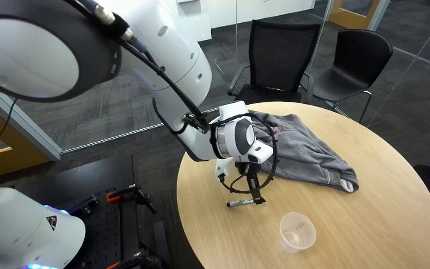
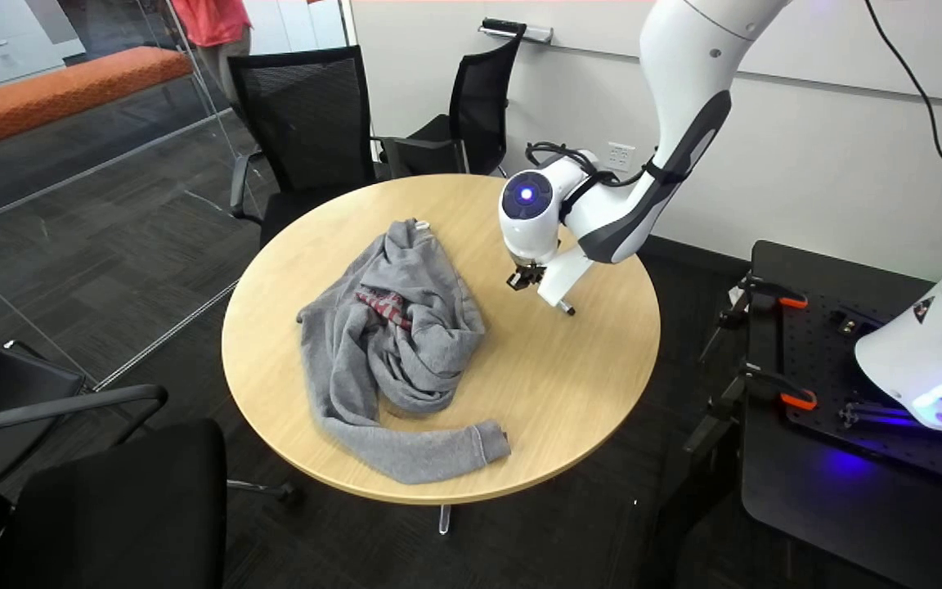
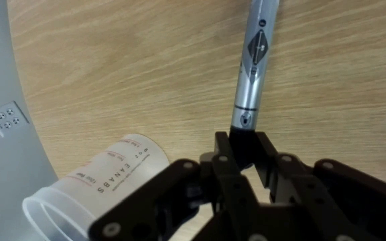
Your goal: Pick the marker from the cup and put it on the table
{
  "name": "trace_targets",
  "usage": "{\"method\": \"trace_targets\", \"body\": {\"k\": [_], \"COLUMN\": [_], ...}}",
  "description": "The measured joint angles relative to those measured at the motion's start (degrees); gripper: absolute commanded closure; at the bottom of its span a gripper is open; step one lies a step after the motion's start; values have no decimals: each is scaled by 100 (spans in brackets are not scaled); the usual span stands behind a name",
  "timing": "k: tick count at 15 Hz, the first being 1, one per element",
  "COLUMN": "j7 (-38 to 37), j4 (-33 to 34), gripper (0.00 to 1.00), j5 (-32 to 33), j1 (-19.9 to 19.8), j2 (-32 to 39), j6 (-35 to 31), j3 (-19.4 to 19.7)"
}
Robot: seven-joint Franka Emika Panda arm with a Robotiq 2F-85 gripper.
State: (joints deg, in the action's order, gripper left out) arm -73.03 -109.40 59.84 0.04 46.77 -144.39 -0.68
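Note:
The marker (image 3: 251, 73) has a silver body and black ends. My gripper (image 3: 245, 144) is shut on one black end of the marker, which sticks out forward from the fingertips. In the exterior views the marker (image 1: 241, 203) (image 2: 567, 309) lies nearly level beside the gripper (image 1: 258, 200), over the table (image 1: 379, 209); I cannot tell how high above it. The clear cup (image 1: 298, 232) stands upright on the table to the side of the gripper, apart from the marker. The cup (image 3: 112, 174) also shows in the wrist view. It is hidden in an exterior view, where the table (image 2: 569, 384) shows.
A grey cloth (image 1: 301, 149) (image 2: 405, 343) with a red patch lies bunched on the table beside the gripper. Black chairs (image 1: 282, 63) (image 2: 307, 131) stand around the table. The robot's base stands on a separate black table (image 2: 831, 466) with clamps.

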Motion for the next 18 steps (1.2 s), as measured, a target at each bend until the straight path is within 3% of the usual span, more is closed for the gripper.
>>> {"method": "trace_targets", "body": {"k": [7,12,18], "j7": [-18,-903,-2121], "j4": [99,-194,-895], "gripper": [1,0,0], "j5": [71,929,2152], "j1": [625,994,1035], "j2": [-8,-482,-1387], "j6": [-12,-40,-37], "j3": [541,750,659]}}
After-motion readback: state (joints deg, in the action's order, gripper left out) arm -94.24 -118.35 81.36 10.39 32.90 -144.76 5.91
